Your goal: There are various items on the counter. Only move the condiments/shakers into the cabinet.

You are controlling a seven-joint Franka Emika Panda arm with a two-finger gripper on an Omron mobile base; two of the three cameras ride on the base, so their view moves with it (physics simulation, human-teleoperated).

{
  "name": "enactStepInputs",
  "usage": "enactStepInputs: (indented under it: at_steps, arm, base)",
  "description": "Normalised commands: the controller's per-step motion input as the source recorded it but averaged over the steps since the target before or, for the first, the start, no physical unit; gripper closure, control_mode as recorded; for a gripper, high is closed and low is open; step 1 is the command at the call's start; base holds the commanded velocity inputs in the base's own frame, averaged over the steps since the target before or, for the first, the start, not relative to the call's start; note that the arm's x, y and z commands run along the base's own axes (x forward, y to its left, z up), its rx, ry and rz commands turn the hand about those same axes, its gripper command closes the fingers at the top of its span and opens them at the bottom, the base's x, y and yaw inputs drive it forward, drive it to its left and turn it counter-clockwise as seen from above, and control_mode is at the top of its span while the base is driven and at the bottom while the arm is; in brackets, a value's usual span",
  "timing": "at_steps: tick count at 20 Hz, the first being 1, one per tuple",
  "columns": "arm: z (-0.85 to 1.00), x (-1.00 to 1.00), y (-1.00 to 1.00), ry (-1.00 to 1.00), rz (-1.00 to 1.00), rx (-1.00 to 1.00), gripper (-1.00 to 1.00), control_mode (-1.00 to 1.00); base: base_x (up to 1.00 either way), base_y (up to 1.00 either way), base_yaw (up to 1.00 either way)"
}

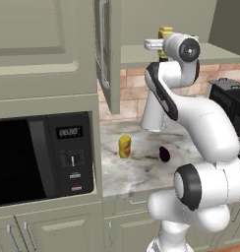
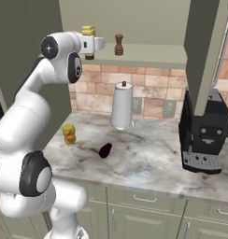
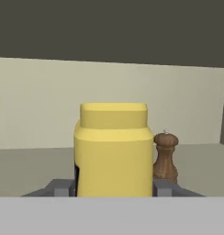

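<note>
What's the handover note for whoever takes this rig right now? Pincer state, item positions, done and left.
Pincer: closed on the bright yellow bottle, reached into the upper cabinet with the bottle at shelf level; whether it rests on the shelf yet I cannot tell.
Pepper shaker: standing on the cabinet shelf, just right of the held bottle.
Amber bottle: upright on the counter, left side.
Eggplant: on the counter beside the amber bottle; it stays there.
Done: shaker stored.
Left: release the yellow bottle on the shelf, back out, then fetch the amber bottle.
</note>
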Motion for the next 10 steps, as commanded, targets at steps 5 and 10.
enactStepInputs:
  at_steps: [5,10]
  arm:
    - [-0.04,0.19,-0.13,0.01,0.00,0.12,1.00,-1.00]
    - [-0.05,0.08,-0.22,0.00,0.00,0.08,1.00,-1.00]
  base:
    - [0.00,0.00,0.00]
    - [0.00,0.00,0.00]
